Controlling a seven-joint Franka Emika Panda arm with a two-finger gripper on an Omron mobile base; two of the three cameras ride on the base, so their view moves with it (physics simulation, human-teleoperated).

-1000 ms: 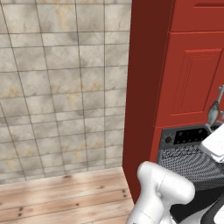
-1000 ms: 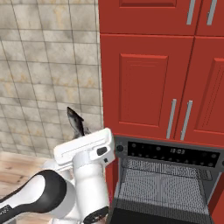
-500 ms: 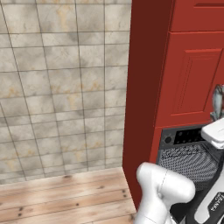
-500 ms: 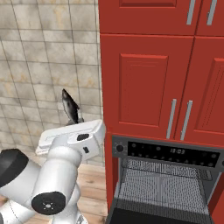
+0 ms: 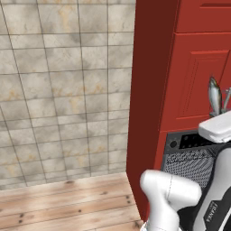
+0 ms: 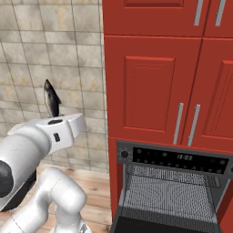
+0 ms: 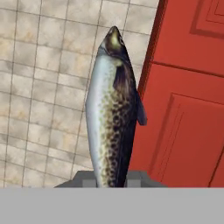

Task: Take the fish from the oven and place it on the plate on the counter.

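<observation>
Swung leftward since the earlier frame, the white arm now carries the slender silvery-grey fish [image 6: 51, 98] before the tiled wall, left of the open black wall oven [image 6: 170, 189]. Its gripper [image 7: 112, 178] is closed narrowly on the fish's tail end; the fish stands upright above it, head up, dark speckled back, pale flank.

Slender silvery-grey fish [image 7: 114, 113] stands upright betw. gripper [image 7: 111, 178] fingertips, head up, clamped at tail end. Fish in air left of red cabinetry [image 6: 154, 77], w/ tiled wall [image 6: 50, 54] behind it. Black built-in oven [image 6: 175, 182] below cabinet doors, right of & lower than fish, its cavity open w/ grey wire rack [image 6: 170, 193] inside. Wooden plank floor [image 5: 63, 203] at wall foot, left of oven.
</observation>
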